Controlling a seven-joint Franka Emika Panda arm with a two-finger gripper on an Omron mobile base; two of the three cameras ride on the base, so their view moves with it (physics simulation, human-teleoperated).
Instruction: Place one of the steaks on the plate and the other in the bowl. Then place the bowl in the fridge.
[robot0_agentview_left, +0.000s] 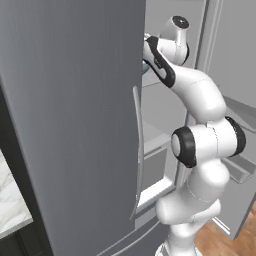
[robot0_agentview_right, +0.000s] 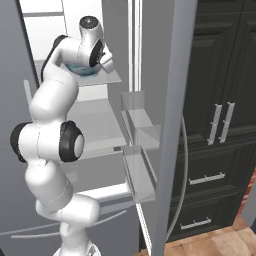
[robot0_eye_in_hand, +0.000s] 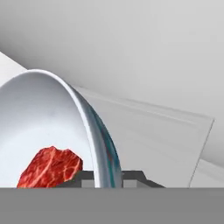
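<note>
The gripper (robot0_eye_in_hand: 107, 183) is closed on the rim of the bowl (robot0_eye_in_hand: 48, 118), one finger inside the wall and one outside. The bright red steak (robot0_eye_in_hand: 50, 168) lies inside the bowl, near the fingers. In the right base view the bowl (robot0_agentview_right: 82, 69) sits at the upper glass shelf (robot0_agentview_right: 107, 76) of the open fridge (robot0_agentview_left: 70, 125), but I cannot tell if its bottom is already resting there. I think the risk is an early release: the bowl may tip or slide to the shelf edge. When the arm pulls out, a finger could also hook the rim and drag it.
</note>
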